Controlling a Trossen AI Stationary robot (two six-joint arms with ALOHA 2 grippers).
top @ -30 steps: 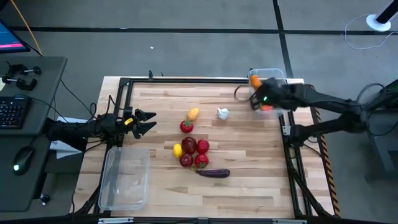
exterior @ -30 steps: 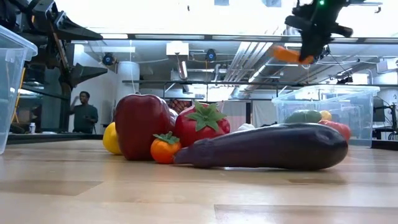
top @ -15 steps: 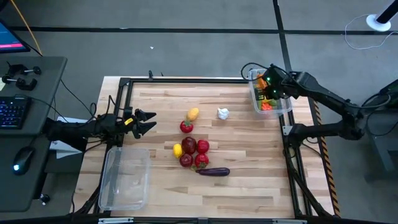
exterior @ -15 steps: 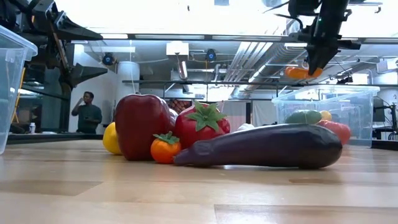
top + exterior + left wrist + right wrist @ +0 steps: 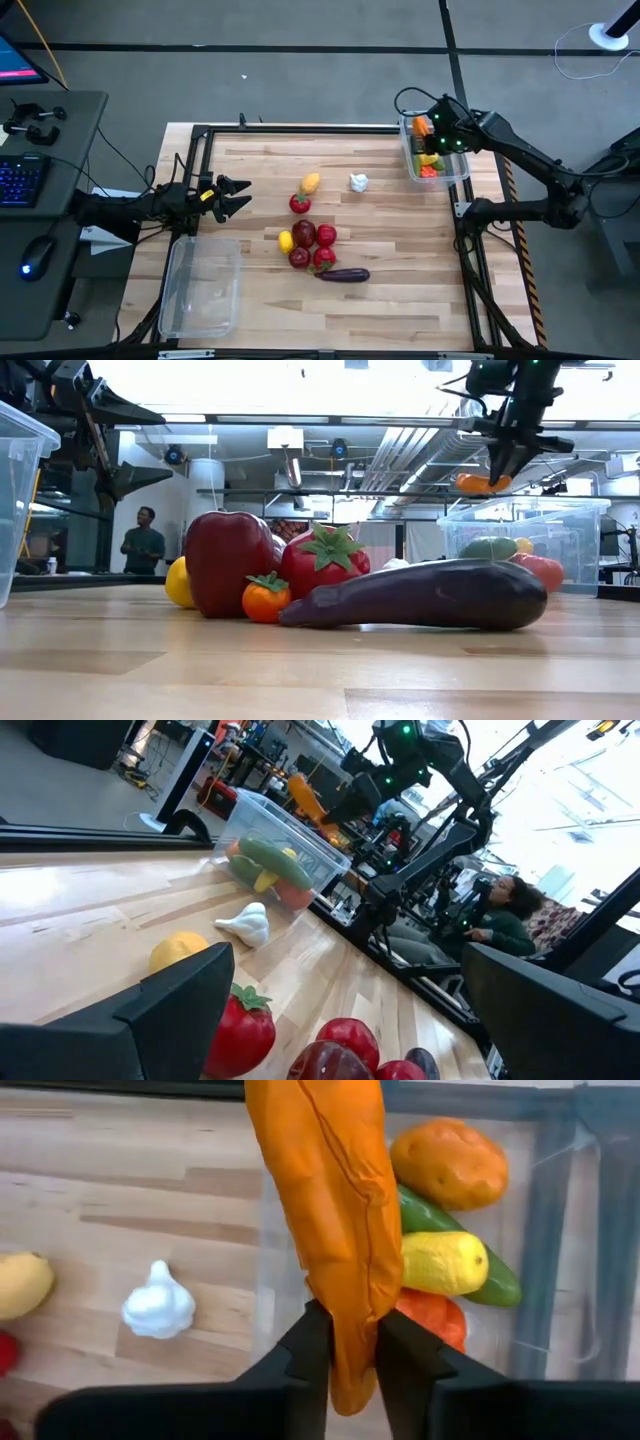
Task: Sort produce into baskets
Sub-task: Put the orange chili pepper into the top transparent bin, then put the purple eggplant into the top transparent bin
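Observation:
My right gripper [image 5: 436, 131] is shut on an orange carrot [image 5: 330, 1200] above the clear basket [image 5: 460, 172] at the table's far right. In that basket lie a cucumber, a corn cob and other produce. Mid-table, apples, strawberries and a lemon stand in a cluster [image 5: 310, 243], with a purple eggplant [image 5: 343, 277] just nearer. A white garlic [image 5: 358, 182] and a yellow fruit [image 5: 311, 183] lie farther back. My left gripper [image 5: 240, 195] waits open at the table's left, pointing level at the produce. A second clear basket [image 5: 203, 287] stands near left. My right gripper pinches the carrot near its narrow end [image 5: 345, 1320] between its two fingers [image 5: 305, 1348]. They come from above, slanting down, and lie across the carrot. The carrot [image 5: 480, 483] hangs about level under the fingertips, lifted clear above the basket.
A dark metal frame [image 5: 300, 128] runs along the table's edges. A person [image 5: 143, 540] stands in the room beyond the table, and another sits past the right arm [image 5: 500, 915]. Bare wood lies between the produce cluster and the right basket.
My right gripper has swung with the carrot toward the table's far edge, over the far right basket. It has rolled and sunk a little. The carrot has stayed pinched and has turned with it, now lower over the basket.

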